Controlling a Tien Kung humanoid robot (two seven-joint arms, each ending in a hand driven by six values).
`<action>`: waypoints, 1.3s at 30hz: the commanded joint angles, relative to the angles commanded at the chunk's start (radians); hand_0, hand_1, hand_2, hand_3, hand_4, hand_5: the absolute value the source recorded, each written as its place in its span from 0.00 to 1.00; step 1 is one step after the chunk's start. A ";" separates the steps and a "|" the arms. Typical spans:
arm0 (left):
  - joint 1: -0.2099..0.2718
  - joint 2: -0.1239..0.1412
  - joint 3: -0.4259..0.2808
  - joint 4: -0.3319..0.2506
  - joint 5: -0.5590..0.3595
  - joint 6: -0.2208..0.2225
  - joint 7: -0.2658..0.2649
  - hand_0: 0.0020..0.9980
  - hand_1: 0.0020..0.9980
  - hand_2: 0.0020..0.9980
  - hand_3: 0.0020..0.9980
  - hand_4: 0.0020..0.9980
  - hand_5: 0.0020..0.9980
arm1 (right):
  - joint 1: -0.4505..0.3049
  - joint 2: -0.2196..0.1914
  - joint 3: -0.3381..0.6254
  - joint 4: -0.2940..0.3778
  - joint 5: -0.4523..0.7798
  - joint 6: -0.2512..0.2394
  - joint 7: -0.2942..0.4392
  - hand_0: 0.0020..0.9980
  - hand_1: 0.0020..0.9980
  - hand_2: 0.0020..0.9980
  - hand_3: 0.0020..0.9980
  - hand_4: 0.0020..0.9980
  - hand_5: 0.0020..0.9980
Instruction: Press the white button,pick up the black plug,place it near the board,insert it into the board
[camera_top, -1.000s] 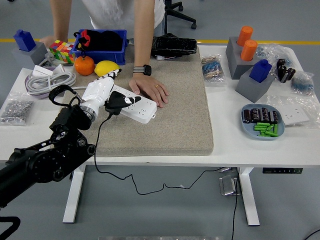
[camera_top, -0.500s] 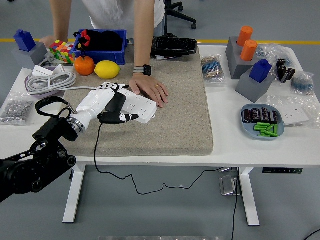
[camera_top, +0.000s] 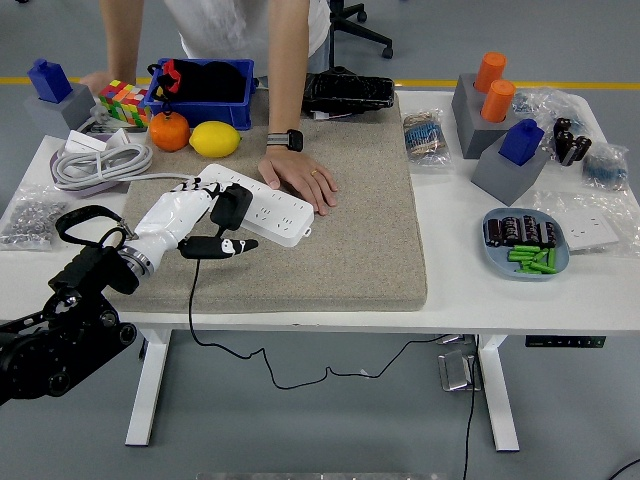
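Left hand (camera_top: 190, 222) curled round the black plug (camera_top: 232, 203) at the power strip (camera_top: 262, 205). Plug light, rigid; best gripped by its body, trailing cord will drag.

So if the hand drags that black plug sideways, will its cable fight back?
Probably little. The black cable hangs slack over the table edge, so it looks floppy. The black plug itself seems rigid and light. It sits at the white power strip, which a person's hand steadies.

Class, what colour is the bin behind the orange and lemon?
Blue bin, seen in the head view.
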 joint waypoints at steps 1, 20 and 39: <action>-0.002 -0.001 0.003 0.002 0.002 0.000 0.001 0.95 0.93 0.86 0.90 0.96 0.74 | 0.000 0.000 0.000 -0.001 0.000 0.000 0.000 0.87 0.74 0.69 0.73 0.87 0.66; -0.014 -0.008 0.013 0.012 0.020 0.016 0.006 0.97 0.94 0.90 0.89 0.96 0.76 | -0.003 -0.002 -0.006 -0.001 0.004 -0.001 0.004 0.87 0.74 0.69 0.73 0.87 0.66; -0.073 -0.053 0.102 0.079 0.064 0.002 0.060 0.98 0.96 0.90 0.86 0.96 0.78 | -0.004 0.000 0.006 -0.001 0.003 -0.001 0.006 0.86 0.73 0.69 0.73 0.87 0.65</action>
